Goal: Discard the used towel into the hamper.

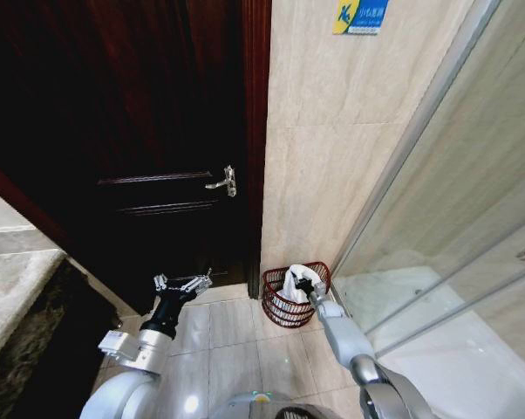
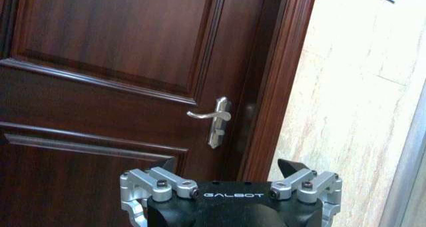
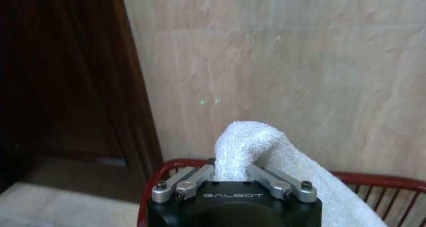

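Item: white terry-cloth towel (image 3: 266,152), clenched in right gripper (image 1: 307,289) over the low reddish-brown open-weave wire hamper (image 1: 280,312) at the head view's 5 o'clock; drop step in hand, next calls for release; left gripper (image 1: 183,283) idle, spread, at 7 o'clock

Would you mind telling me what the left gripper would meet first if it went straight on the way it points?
Most likely the dark wooden door: the left gripper, open, faces it near the handle; depth is unclear.

The towel (image 3: 266,152) hides the right gripper's (image 3: 233,174) jaws and most of the hamper (image 3: 386,187).
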Controlling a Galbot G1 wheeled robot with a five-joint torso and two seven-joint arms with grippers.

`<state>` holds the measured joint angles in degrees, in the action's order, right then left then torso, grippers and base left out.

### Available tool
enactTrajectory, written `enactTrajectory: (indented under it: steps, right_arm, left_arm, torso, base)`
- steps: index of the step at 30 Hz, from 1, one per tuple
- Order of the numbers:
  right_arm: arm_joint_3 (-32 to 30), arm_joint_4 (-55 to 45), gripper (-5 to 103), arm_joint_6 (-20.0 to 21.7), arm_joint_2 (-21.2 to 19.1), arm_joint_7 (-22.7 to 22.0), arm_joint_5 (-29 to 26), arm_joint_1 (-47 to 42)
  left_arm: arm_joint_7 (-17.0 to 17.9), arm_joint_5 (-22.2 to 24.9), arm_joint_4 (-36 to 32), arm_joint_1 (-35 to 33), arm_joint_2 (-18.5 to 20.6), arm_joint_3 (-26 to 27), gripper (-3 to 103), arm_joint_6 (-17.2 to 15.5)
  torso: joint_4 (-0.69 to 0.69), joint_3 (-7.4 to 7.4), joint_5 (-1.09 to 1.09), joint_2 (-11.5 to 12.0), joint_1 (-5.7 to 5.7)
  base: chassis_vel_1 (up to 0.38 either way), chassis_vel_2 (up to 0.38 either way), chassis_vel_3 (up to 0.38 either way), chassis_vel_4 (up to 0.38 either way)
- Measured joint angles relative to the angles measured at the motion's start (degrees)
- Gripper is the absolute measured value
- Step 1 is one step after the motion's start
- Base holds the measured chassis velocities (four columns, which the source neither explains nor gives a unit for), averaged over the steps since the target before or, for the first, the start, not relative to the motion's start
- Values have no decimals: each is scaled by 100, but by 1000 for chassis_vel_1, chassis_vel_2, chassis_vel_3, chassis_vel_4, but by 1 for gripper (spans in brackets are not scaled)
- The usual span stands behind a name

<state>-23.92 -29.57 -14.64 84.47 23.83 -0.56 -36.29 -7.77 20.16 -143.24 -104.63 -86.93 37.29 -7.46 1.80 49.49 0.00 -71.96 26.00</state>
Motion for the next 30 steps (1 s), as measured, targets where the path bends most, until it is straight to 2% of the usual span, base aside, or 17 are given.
enactTrajectory:
  steps: [7, 9, 14, 23, 29, 30]
  right_arm:
    - [-195, 220, 8, 305, 58, 250, 555, 134]
    - [-378, 335, 8, 360, 99, 258, 926, 167]
    - [-440, 420, 8, 388, 107, 225, 1110, 184]
    - [-645, 608, 8, 182, 152, -542, 1312, 383]
    - [-628, 734, 5, 235, 136, -637, 1317, 503]
    - [-636, 744, 9, 219, 136, -616, 1319, 505]
  left_arm:
    - [0, 0, 0, 0, 0, 0, 100, 0]
    - [0, 0, 0, 0, 0, 0, 100, 0]
    - [0, 0, 0, 0, 0, 0, 100, 0]
    - [0, 0, 0, 0, 0, 0, 100, 0]
    - [0, 0, 0, 0, 0, 0, 100, 0]
    - [0, 0, 0, 0, 0, 0, 100, 0]
  torso:
    - [0, 0, 0, 0, 0]
    - [-1, 0, 0, 0, 0]
    - [-1, 0, 0, 0, 0]
    - [0, 0, 0, 1, 0]
    - [-1, 0, -1, 1, 0]
    - [0, 0, 0, 1, 0]
  base:
    - [0, 0, 0, 0]
    - [0, 0, 0, 0]
    - [0, 0, 0, 0]
    - [0, 0, 0, 0]
    - [0, 0, 0, 0]
    - [0, 0, 0, 0]
